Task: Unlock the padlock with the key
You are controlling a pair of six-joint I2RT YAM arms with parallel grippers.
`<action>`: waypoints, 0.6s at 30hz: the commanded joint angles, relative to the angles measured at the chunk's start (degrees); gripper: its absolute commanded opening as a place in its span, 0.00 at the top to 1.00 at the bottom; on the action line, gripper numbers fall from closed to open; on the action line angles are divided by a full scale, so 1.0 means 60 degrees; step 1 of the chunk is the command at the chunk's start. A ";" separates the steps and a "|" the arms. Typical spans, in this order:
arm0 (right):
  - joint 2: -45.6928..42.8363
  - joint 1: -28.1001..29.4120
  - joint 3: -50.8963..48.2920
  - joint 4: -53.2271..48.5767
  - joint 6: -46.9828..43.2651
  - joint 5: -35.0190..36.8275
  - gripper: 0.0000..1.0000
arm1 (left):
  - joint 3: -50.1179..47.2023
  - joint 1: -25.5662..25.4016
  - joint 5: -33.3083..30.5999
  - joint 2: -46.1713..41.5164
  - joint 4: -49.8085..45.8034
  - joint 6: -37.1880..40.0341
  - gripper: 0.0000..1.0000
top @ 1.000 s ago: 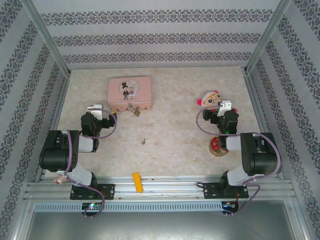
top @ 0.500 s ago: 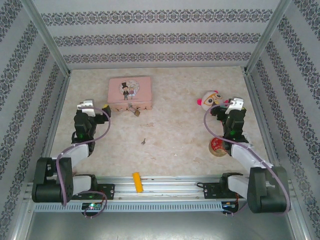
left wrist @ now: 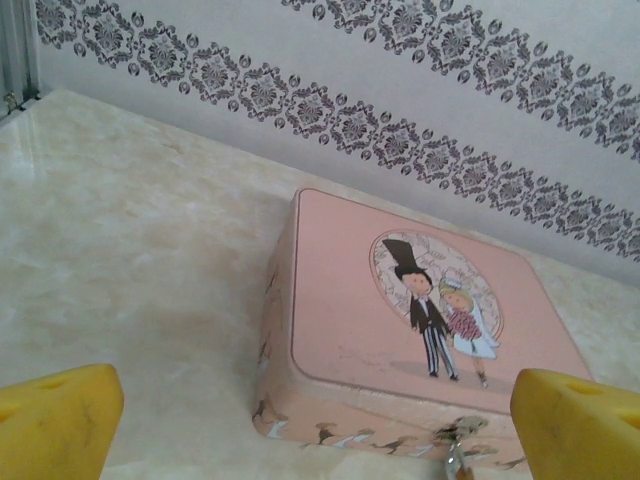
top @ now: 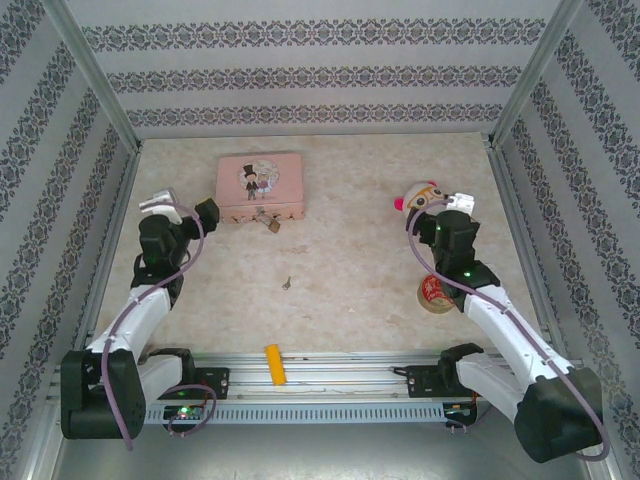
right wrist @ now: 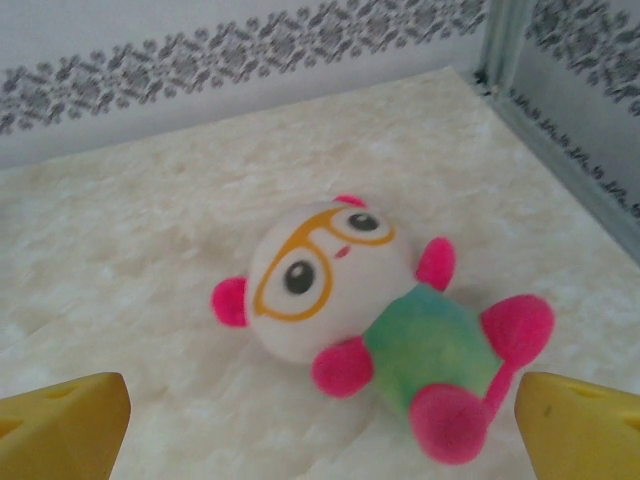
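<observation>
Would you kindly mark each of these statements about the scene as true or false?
1. The key lies on the table, apart from the padlock. True.
2. The padlock sits against the near side of the pink tin. True.
3. The left gripper is shut on the key. False: it is open and empty, facing the tin.
4. The plush toy lies on the tin. False: it lies on the table before the open right gripper.
</observation>
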 commanded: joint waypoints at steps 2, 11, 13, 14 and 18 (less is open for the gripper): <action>0.0804 0.0857 0.1168 -0.1697 0.0905 -0.0051 0.02 | 0.1422 -0.0035 0.0188 0.0962 -0.2126 -0.1162 0.01; 0.4352 0.2107 0.4005 -0.1829 0.2086 -0.2678 0.02 | 0.3382 -0.0035 0.1436 0.3526 -0.2561 -0.1647 0.01; 0.5179 0.2247 0.4740 -0.1787 0.2228 -0.3192 0.02 | 0.3705 -0.0035 0.1540 0.3984 -0.2662 -0.1681 0.01; 0.5605 0.2292 0.5114 -0.1755 0.2304 -0.3452 0.02 | 0.3870 -0.0035 0.1623 0.4220 -0.2694 -0.1686 0.01; 0.7131 0.2340 0.6433 -0.1579 0.2716 -0.4522 0.02 | 0.4440 -0.0035 0.1859 0.5033 -0.2859 -0.1537 0.06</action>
